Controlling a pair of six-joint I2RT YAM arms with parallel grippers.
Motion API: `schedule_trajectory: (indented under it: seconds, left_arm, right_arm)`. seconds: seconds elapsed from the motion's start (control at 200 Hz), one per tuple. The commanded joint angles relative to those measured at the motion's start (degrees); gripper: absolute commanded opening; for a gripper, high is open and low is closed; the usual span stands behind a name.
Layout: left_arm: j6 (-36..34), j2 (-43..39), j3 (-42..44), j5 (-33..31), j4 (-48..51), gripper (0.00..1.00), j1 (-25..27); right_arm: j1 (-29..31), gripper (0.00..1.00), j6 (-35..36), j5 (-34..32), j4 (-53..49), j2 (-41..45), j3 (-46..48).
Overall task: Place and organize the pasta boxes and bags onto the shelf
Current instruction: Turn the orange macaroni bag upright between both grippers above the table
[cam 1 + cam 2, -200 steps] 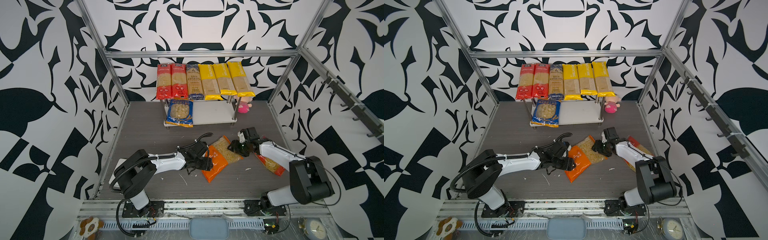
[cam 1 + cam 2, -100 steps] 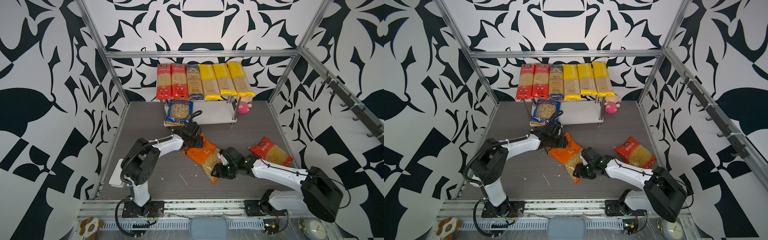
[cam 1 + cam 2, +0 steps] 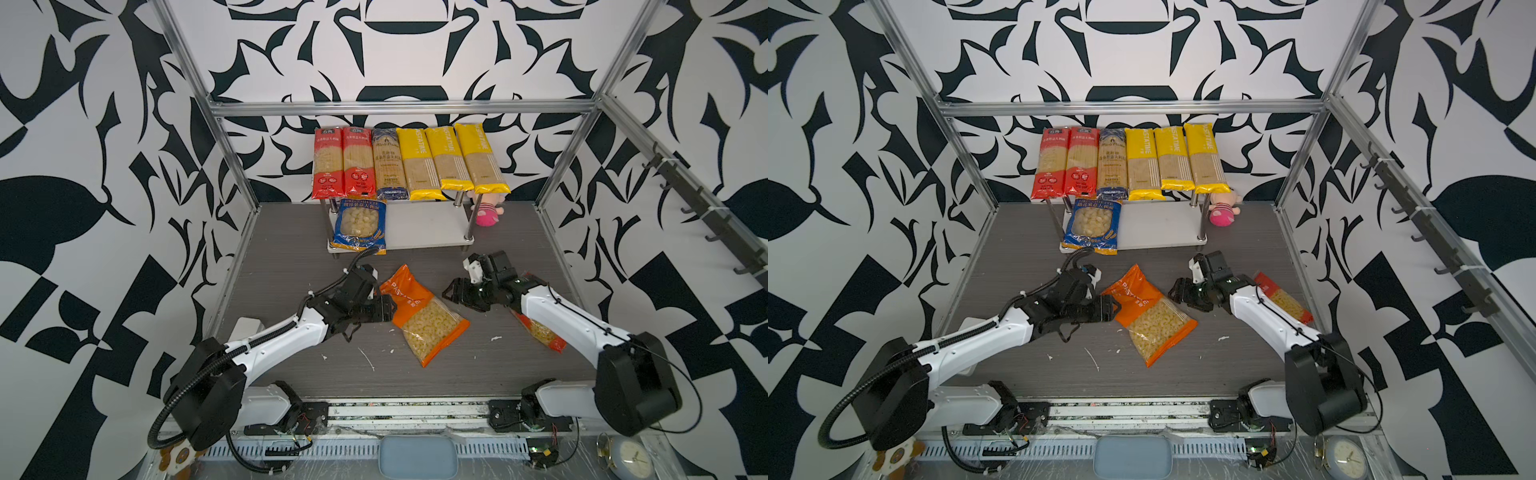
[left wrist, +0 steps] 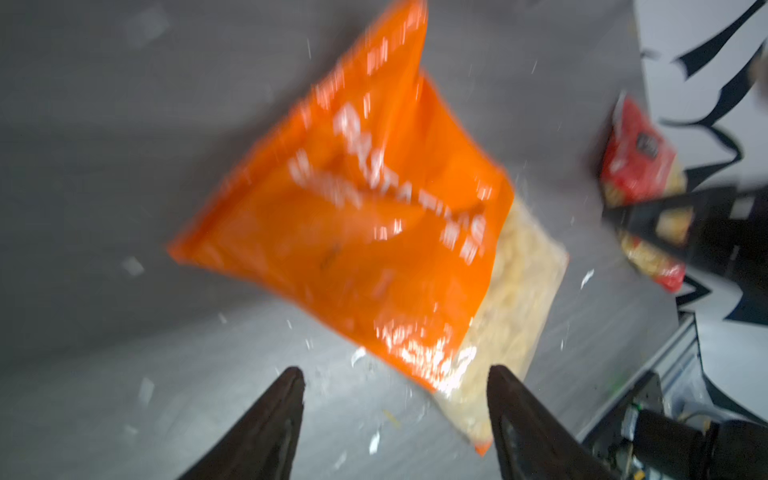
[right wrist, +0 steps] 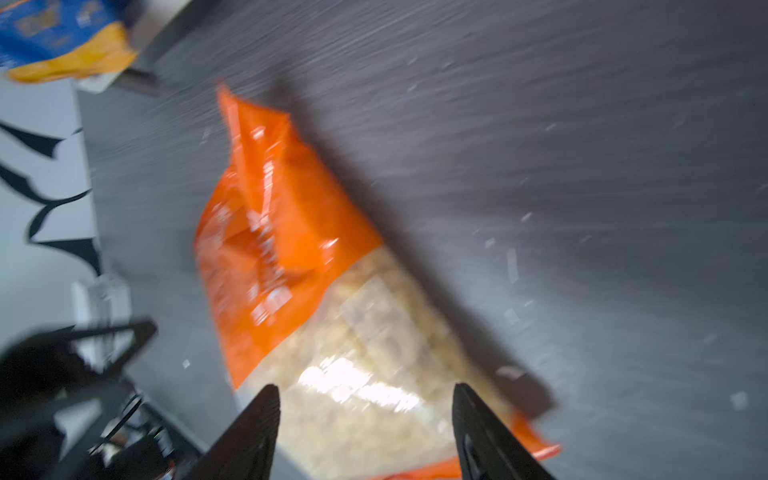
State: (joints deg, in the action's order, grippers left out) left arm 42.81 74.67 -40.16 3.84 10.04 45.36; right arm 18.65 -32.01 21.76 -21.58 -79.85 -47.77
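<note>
While the orange bag (image 3: 424, 316) lies flat on the bench (image 3: 291, 270), long axis 11-to-5 o'clock in both top views, we log the left claw (image 3: 388, 309) just beside its 9 o'clock edge, wide, empty; right claw (image 3: 451, 295) at 2 o'clock, wide, empty, farther; shelf (image 3: 424, 226) at 12.

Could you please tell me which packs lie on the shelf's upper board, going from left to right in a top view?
two red spaghetti packs → dark blue spaghetti pack → three yellow spaghetti packs

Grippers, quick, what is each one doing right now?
Left gripper: jaws open, holding nothing, beside the orange bag.
Right gripper: jaws open, holding nothing.
</note>
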Motion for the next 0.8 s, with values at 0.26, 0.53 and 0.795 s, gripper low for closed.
schedule_trajectory:
  seconds: [0.26,0.53,0.795]
  left_arm:
    - [11.79,7.40,6.93,4.56,-22.70,0.90,1.59]
    - [11.31,12.75,4.52,10.31,-28.14,0.86,-3.00]
    - [8.49,7.18,8.06,9.87,-19.19,0.89,-3.08]
  right_arm:
    - [5.09,0.70,-3.92,2.69,7.47,-5.00,4.79]
    - [15.36,0.70,-15.10,4.71,13.21,1.77,13.01]
    - [12.66,0.82,-12.86,-2.93,9.72,3.19,12.04]
